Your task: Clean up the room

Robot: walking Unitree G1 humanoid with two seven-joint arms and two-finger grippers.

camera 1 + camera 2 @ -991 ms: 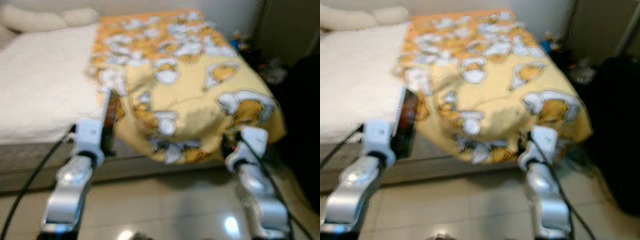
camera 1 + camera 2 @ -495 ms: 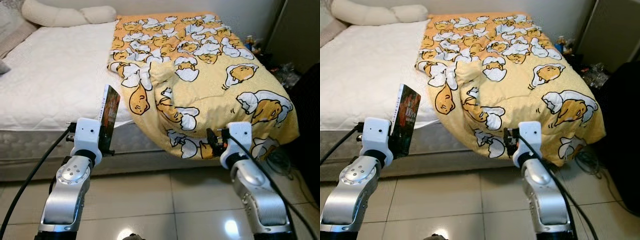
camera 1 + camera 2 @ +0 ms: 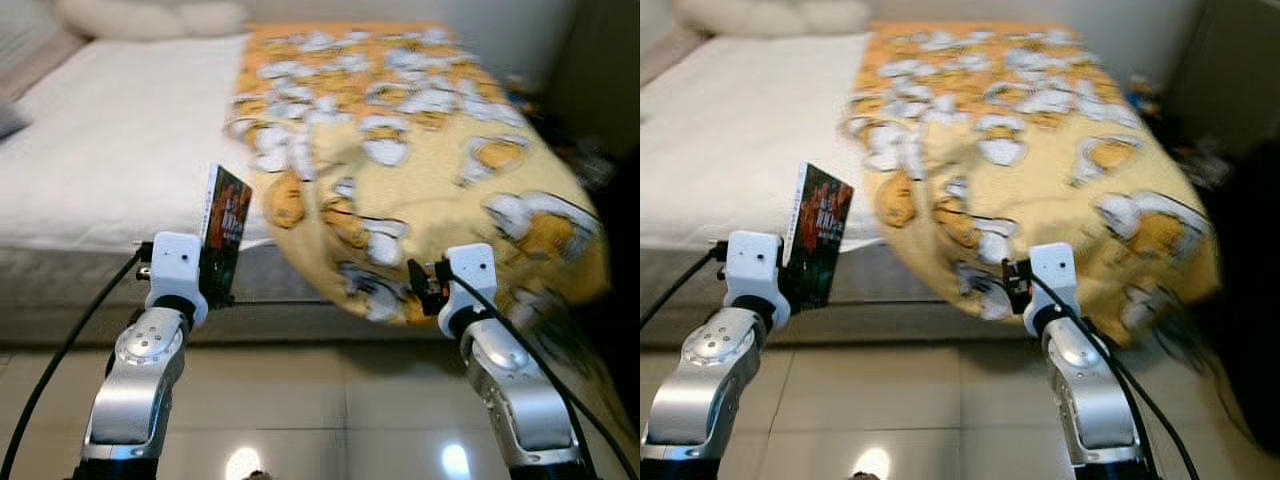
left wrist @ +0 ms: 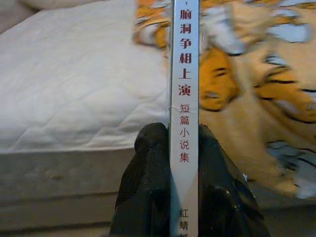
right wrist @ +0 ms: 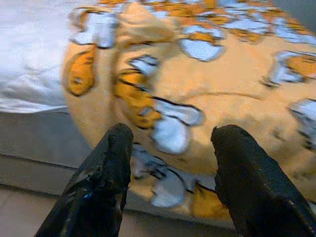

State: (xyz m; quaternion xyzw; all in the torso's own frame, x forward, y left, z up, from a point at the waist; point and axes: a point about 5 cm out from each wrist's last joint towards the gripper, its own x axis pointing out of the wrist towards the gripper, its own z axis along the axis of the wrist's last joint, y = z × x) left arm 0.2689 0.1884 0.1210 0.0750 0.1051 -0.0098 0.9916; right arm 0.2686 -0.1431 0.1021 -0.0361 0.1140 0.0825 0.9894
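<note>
Nearest, the left pincer [image 4: 182,163] pinches a thin book [image 3: 225,232] at its lower end, holding it upright over the tiled floor [image 3: 330,400] just before the bed [image 3: 110,150]. The book looks light and stiff, probably with a slick cover; gripped across its flat faces near the spine [image 4: 184,74] it should stay put. The right pincer [image 5: 170,163] is spread and empty, facing the soft yellow blanket [image 3: 430,190] draped over the bed's corner beyond.

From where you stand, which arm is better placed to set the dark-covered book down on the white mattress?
Left. The left gripper already clamps the dark-covered book upright, facing the bare white mattress. The right gripper is open and empty, facing the yellow cartoon-print blanket.
</note>
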